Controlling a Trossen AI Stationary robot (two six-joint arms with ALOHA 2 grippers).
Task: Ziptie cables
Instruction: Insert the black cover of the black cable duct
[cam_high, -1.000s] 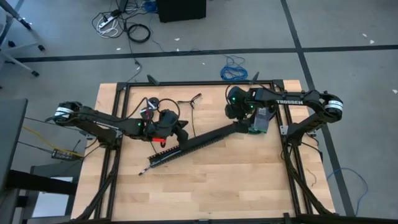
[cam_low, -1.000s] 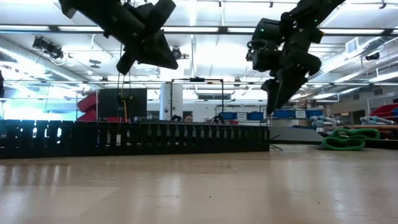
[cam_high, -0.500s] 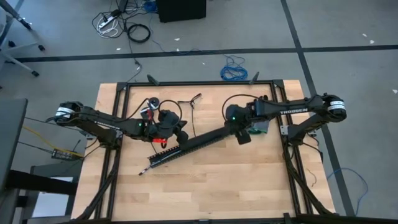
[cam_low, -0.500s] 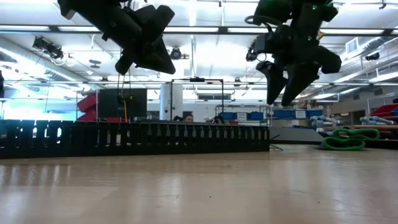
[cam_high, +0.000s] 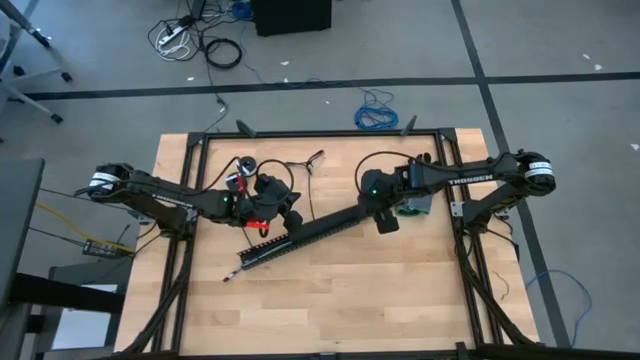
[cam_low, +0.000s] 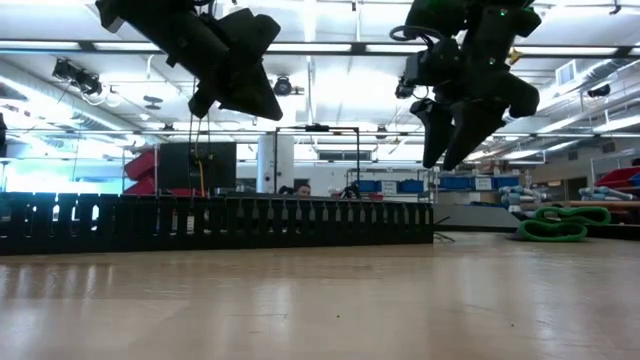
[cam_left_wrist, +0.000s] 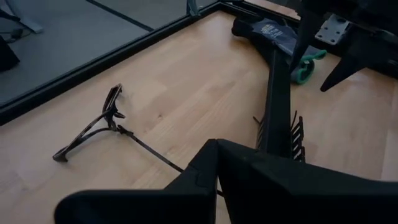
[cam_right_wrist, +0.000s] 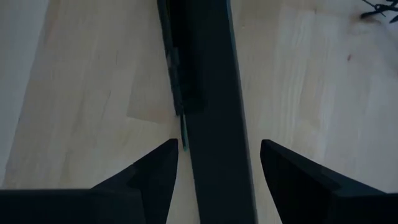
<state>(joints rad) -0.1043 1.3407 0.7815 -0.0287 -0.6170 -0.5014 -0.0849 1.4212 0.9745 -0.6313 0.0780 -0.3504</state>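
Setup: wooden table (cam_high: 330, 300) with a black frame along its edges, both arms reaching in towards the middle.

Perforated strip (cam_high: 320, 230): we see a long, wide black strip lying flat and slanting across the middle of the table. In the low view it stands as a dark slotted wall (cam_low: 220, 222).

Right gripper (cam_high: 385, 220): it hangs over the strip's end nearer the right edge. In the right wrist view its two fingers (cam_right_wrist: 149, 168) stand wide apart, one on each side of the strip (cam_right_wrist: 211, 93). In the low view it (cam_low: 448, 150) hangs clear above the strip, holding nothing.

Left gripper (cam_high: 292, 212): it is raised over the table beside the strip's middle, on the left-edge side. Its fingers (cam_left_wrist: 217, 177) are pressed fully together. We cannot tell whether anything is pinched between them. In the low view it (cam_low: 200, 102) also hangs high.

Cables (cam_high: 305, 160): a small thin bundle lies flat near the edge at the top of the high view, between the two arms, untouched. In the left wrist view it (cam_left_wrist: 93, 127) splays at one end. What we take for a ziptie (cam_left_wrist: 152, 154), a very thin black line, runs from it towards the left gripper.

Other: a dark pouch (cam_left_wrist: 267, 30) lies by the strip's right end.
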